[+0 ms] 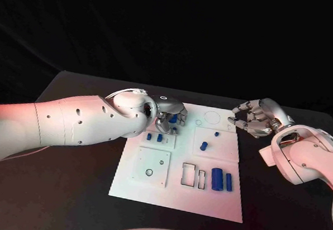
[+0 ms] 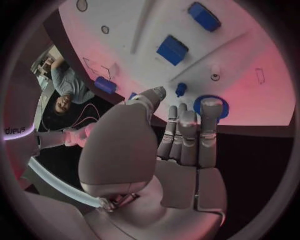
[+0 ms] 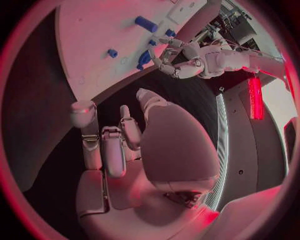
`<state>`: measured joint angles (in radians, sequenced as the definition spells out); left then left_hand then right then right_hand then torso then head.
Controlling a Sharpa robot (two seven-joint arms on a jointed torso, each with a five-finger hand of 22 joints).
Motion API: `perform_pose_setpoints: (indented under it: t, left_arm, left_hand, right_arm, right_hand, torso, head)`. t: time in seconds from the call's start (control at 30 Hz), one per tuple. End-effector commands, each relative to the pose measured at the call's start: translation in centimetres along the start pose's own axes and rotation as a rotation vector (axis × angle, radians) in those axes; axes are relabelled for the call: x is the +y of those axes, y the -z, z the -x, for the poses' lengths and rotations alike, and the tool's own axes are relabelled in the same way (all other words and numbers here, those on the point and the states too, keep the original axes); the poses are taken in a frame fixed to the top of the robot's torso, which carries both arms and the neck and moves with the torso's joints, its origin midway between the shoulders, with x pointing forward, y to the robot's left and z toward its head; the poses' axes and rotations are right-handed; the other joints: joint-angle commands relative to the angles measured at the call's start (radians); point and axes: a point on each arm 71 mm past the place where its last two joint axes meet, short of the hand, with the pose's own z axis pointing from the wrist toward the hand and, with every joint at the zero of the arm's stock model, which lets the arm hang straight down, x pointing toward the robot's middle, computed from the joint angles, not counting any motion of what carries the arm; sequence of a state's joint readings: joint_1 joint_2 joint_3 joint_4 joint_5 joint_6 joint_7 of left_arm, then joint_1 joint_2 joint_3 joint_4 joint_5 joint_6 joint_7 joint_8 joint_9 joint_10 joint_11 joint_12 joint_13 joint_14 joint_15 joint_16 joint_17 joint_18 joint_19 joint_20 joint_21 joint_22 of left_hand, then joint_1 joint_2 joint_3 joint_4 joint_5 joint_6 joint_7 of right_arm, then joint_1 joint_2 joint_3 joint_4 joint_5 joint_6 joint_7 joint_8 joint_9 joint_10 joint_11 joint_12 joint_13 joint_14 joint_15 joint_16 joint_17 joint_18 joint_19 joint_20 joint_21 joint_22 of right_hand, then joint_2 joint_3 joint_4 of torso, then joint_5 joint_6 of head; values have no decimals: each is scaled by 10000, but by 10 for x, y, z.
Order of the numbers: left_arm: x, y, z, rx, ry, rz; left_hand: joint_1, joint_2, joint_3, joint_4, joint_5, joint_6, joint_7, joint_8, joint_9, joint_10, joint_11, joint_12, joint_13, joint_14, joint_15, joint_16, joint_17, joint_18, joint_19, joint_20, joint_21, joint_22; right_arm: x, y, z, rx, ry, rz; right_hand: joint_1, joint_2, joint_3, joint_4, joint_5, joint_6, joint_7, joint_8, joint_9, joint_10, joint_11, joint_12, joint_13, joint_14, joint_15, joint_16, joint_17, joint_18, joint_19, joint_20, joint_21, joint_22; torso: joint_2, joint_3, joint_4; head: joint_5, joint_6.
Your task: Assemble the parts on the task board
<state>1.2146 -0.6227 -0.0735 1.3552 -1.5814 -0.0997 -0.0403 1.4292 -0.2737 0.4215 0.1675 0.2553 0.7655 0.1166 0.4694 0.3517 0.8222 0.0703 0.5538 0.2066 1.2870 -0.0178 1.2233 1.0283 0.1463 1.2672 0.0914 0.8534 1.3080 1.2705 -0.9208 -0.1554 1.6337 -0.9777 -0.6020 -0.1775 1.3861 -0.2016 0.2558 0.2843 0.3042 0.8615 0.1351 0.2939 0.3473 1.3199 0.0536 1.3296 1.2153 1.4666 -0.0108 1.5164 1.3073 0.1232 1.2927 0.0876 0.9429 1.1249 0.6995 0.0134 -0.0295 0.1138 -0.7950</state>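
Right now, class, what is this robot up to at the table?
The robot is working over the white task board on the black table. Its left hand is at the board's far edge, fingers touching a blue ring-shaped part; whether it grips it is unclear. The right hand hovers off the board's far right corner, fingers curled, holding nothing. Two blue cylinders and several smaller blue parts lie loose on the board.

A black table (image 1: 73, 155) carries the white task board (image 1: 175, 197), lying flat at its middle.
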Motion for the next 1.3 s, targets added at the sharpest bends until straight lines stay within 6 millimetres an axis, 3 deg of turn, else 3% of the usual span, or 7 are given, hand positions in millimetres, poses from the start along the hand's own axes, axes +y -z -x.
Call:
perform_pose_setpoints:
  t: [0.03,0.73,1.3]
  left_arm:
    - [-1,-2,-2,282,-644,62]
    - [0,-5,-4,545,-759,371]
    - [-1,-10,-6,733,-669,417]
  left_hand:
    - [31,11,71,-64,48,172,-6,-100,-43,134,-14,-68,-57,138,-9,179,119,-179,124,-27,240,250]
    - [96,203,753,-420,77,1029,51,-517,-204,1328,-46,-340,-443,922,0,1241,1003,-409,707,-29,1742,1086]
    - [-67,260,841,-490,-62,1218,54,-631,-208,1602,-65,-492,-540,1049,31,1423,1126,-453,807,-6,2006,1241]
  right_arm:
    - [1,0,-1,-1,42,67]
    - [2,0,-1,3,51,81]
    - [2,0,-2,23,53,103]
  right_hand:
    - [-48,-49,57,11,58,-64,27,25,18,-70,14,-20,14,710,-56,-39,1308,118,-49,12,5,12]
    - [-54,-44,68,15,67,-53,25,34,25,-54,14,-5,36,707,-56,-44,1300,117,-50,12,1,13]
    - [-54,-42,78,14,81,-45,24,41,30,-45,12,2,46,707,-57,-46,1298,119,-53,13,-9,8]
  torso:
    - [-9,4,11]
    - [-17,-4,24]
    - [-11,0,16]
  head:
    - [-25,-19]
    - [-39,-41]
    - [-47,-84]
